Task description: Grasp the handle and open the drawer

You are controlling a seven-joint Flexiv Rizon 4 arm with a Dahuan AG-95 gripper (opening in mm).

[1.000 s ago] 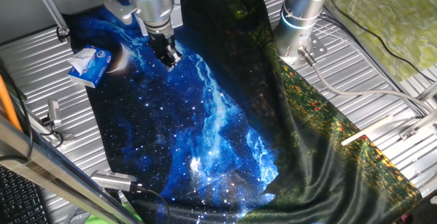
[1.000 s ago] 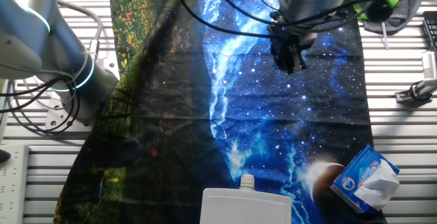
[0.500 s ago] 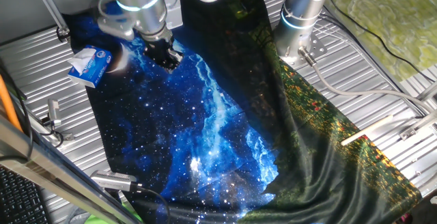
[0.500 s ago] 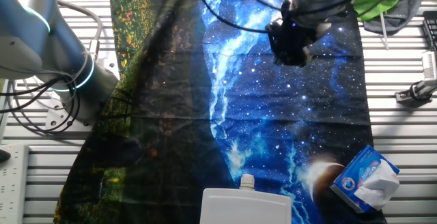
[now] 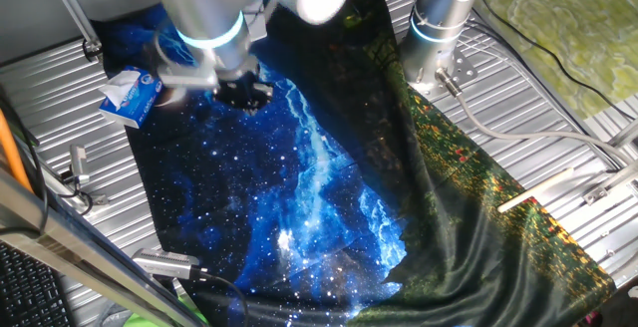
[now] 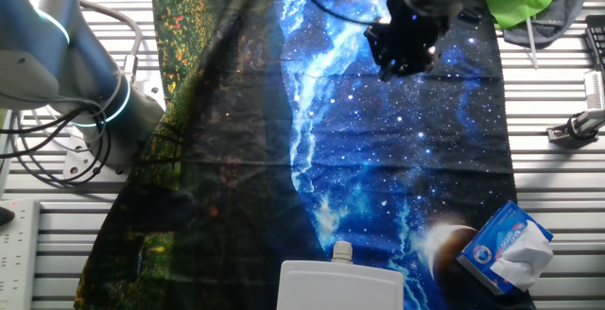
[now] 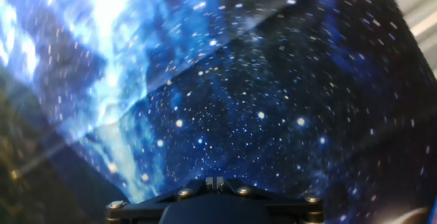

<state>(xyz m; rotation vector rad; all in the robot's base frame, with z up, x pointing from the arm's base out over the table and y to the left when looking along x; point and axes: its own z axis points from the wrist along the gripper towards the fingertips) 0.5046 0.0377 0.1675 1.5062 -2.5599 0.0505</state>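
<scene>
No part of the pincer (image 6: 405, 47) touches the drawer (image 6: 340, 285), which sits well apart across the cloth (image 6: 378, 159), its handle (image 6: 342, 250) facing the pincer, so swing over, square up low; finger spread I cannot tell.

No text, brand, number or sign can be read anywhere. The blue-and-white tissue pack (image 6: 508, 246) at the near right of the desk (image 6: 558, 178) carries printing, but it is too small to make out.
</scene>
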